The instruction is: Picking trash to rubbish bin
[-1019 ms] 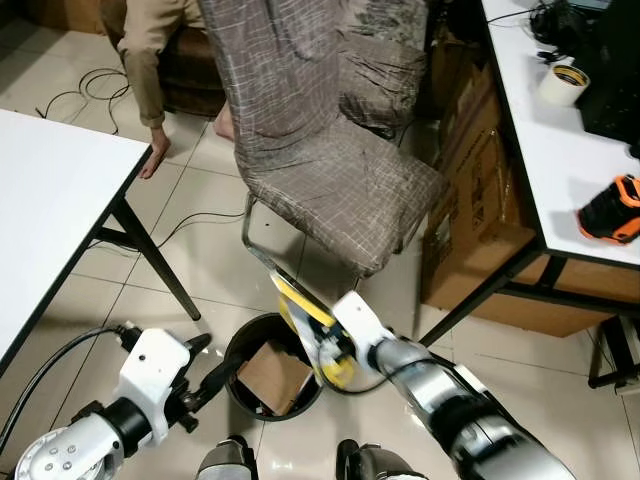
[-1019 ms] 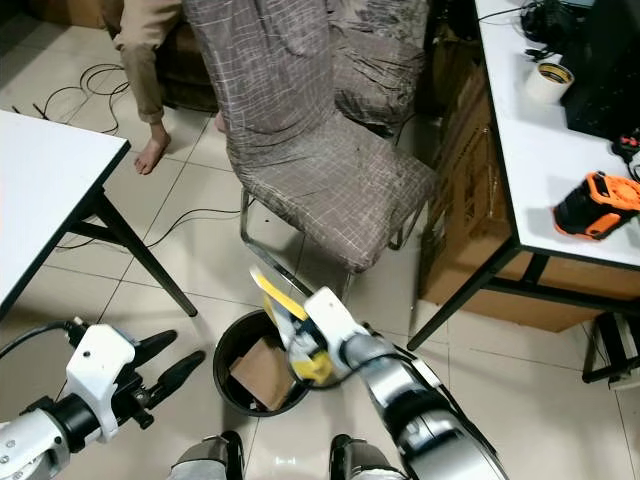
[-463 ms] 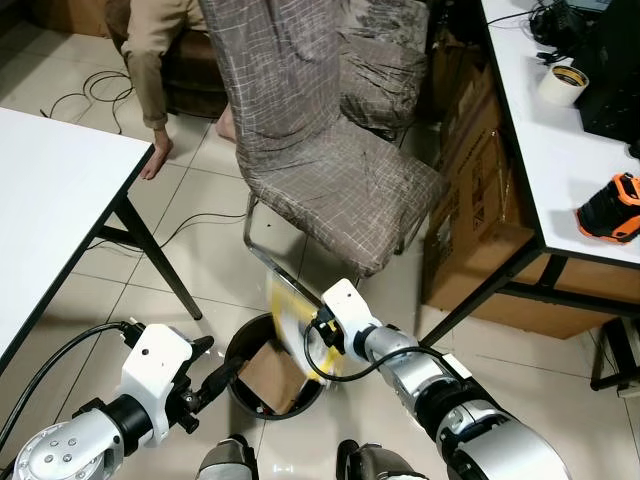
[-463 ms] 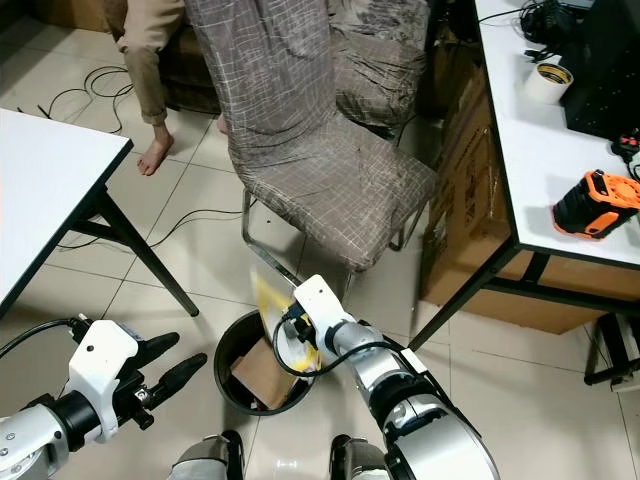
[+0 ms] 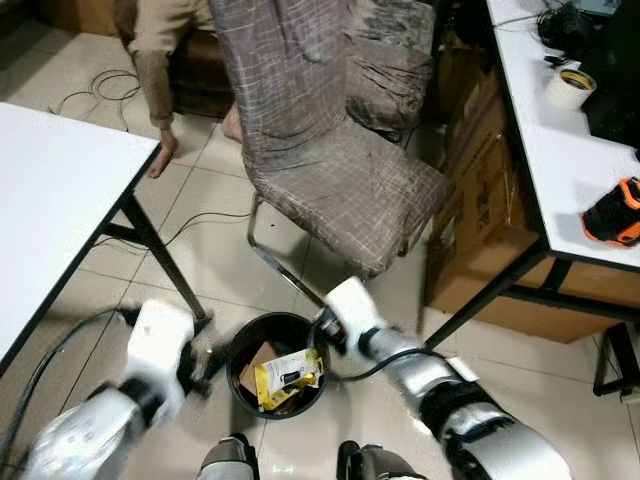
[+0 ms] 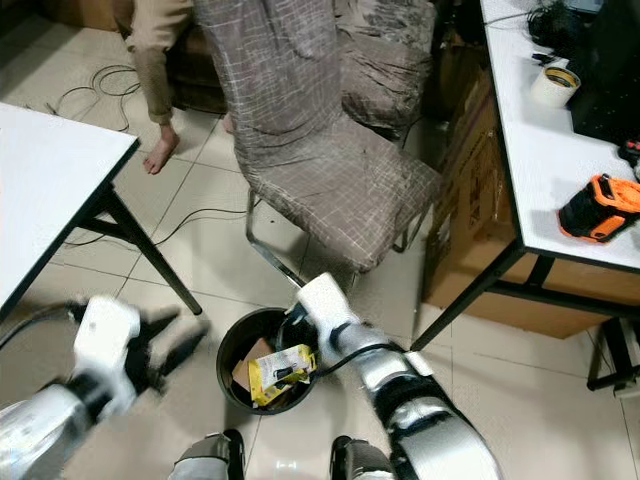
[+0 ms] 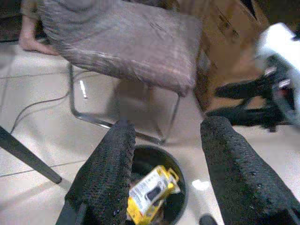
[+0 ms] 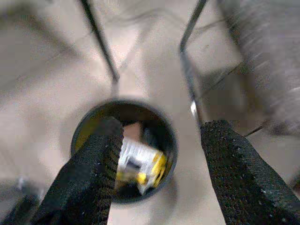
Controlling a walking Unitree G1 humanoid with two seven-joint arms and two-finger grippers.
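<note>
yellow wrapper (image 5: 283,377) sits in the bin (image 5: 243,347). right gripper (image 8: 157,176) above the bin, fingers wide apart, empty; left gripper (image 7: 164,180) beside the bin, same.

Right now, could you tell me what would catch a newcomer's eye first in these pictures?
Probably the yellow wrapper lying in the black rubbish bin on the tiled floor, just in front of the robot. The right hand hangs open beside the bin's rim, holding nothing. Behind the bin stands a chair under a grey-brown patterned cover.
</note>
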